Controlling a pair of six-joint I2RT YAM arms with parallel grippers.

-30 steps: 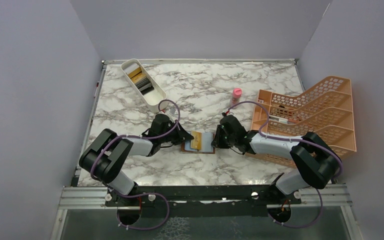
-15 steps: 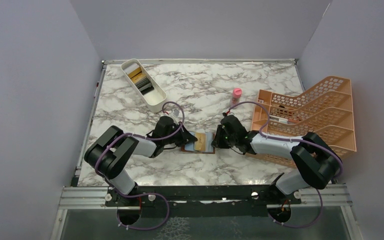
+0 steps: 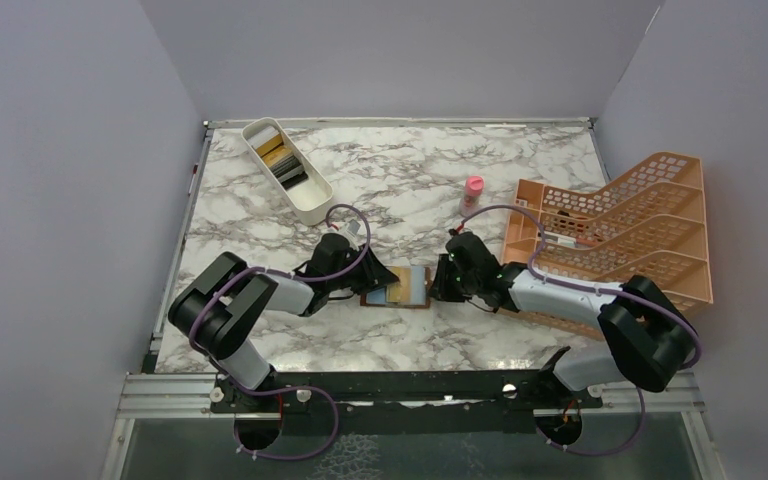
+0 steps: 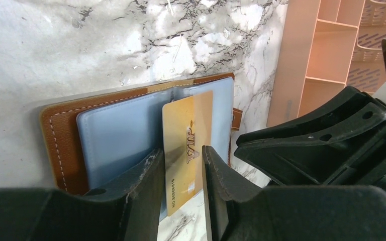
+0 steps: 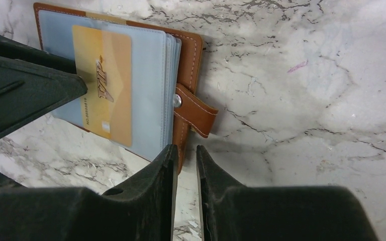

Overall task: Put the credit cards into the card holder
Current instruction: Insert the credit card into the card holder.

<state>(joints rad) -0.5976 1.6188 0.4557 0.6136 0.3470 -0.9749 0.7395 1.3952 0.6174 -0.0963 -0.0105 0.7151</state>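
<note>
**A:** Two sets of fingers meet at the card holder (image 3: 412,285). It lies open on the desk (image 3: 410,180), just in from the middle of the near edge. The left fingers (image 3: 375,281) are over its left half and the right fingers (image 3: 443,283) are at its right rim. More credit cards (image 3: 282,160) lie in the white tray (image 3: 312,210) by the far-left corner.

**B:** And the left wrist?

**A:** The left fingers (image 4: 148,170) stand spread, one on each side of the gold card (image 4: 187,135), pinching nothing. The card is partly tucked into the right-hand blue-grey sleeve (image 4: 115,135). Its long axis runs from near edge to far edge.

**B:** So seating it likely means a push to the right. Right wrist?

**A:** The right fingers (image 5: 163,165) are nearly together, tips at the holder's brown rim just below the snap strap (image 5: 196,115). I cannot tell whether they pinch it. The left arm is the nearer to the card.
</note>
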